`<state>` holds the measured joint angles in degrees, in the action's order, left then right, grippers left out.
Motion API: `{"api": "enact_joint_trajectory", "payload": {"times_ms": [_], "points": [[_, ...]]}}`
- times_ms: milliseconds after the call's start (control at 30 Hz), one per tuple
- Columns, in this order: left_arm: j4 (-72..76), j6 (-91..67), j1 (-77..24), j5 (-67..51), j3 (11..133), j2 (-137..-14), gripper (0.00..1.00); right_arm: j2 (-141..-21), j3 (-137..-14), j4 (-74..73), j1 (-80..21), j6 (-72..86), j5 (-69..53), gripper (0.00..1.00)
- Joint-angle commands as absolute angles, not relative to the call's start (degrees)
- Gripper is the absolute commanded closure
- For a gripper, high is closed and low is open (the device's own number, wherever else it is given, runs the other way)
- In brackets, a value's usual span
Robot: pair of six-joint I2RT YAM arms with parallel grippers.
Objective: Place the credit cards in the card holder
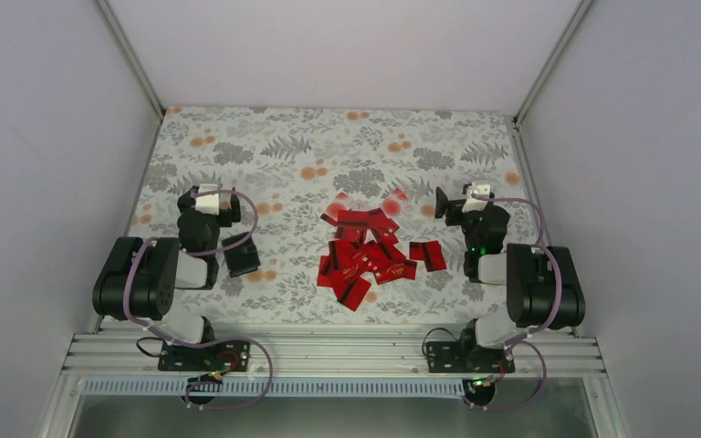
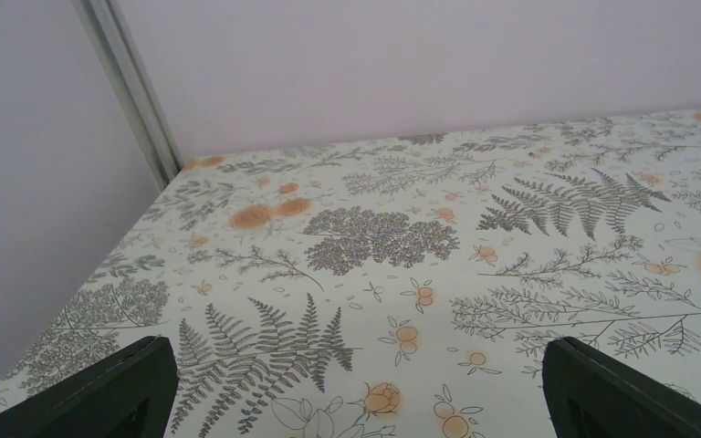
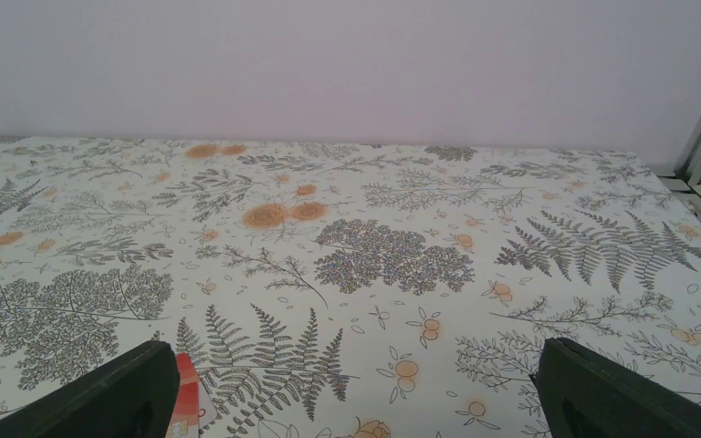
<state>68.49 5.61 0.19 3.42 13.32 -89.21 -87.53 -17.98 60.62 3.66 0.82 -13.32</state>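
My left gripper (image 2: 354, 351) spread wide and empty, right gripper (image 3: 356, 351) likewise, credit cards (image 1: 370, 255) heaped between them, pointing every way, card holder (image 1: 241, 255) just right of my left gripper, long axis roughly near-to-far

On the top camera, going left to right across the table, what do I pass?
left gripper → card holder → credit cards, in a loose pile → right gripper

Bright, even, diffuse light — faint shadows on the table (image 1: 237, 155); the credit cards (image 1: 365, 260) look blurred overhead.
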Motion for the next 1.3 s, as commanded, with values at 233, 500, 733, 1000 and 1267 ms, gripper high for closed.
{"api": "enact_joint_trajectory", "payload": {"times_ms": [233,500,733,1000,1267], "points": [[71.04,6.07,0.09,3.01,14.01,-88.86,0.0,-87.32,-18.03,63.55,3.52,-0.25,-12.92,0.01],[70.55,5.43,1.67,-1.12,13.94,-88.6,0.0,-87.37,-18.3,63.24,3.51,-0.2,-12.83,0.01],[62.82,4.28,1.85,1.79,16.35,-83.18,0.0,-85.54,-22.52,54.95,3.07,1.49,-7.75,0.01],[26.23,3.47,1.64,1.35,37.74,-73.6,0.0,-82.3,-38.07,30.23,3.09,7.91,-2.46,0.01],[-8.66,-7.49,2.44,6.43,64.53,-73.64,0.0,-81.36,-59.79,7.85,3.25,13.93,-5.53,0.01]]}}
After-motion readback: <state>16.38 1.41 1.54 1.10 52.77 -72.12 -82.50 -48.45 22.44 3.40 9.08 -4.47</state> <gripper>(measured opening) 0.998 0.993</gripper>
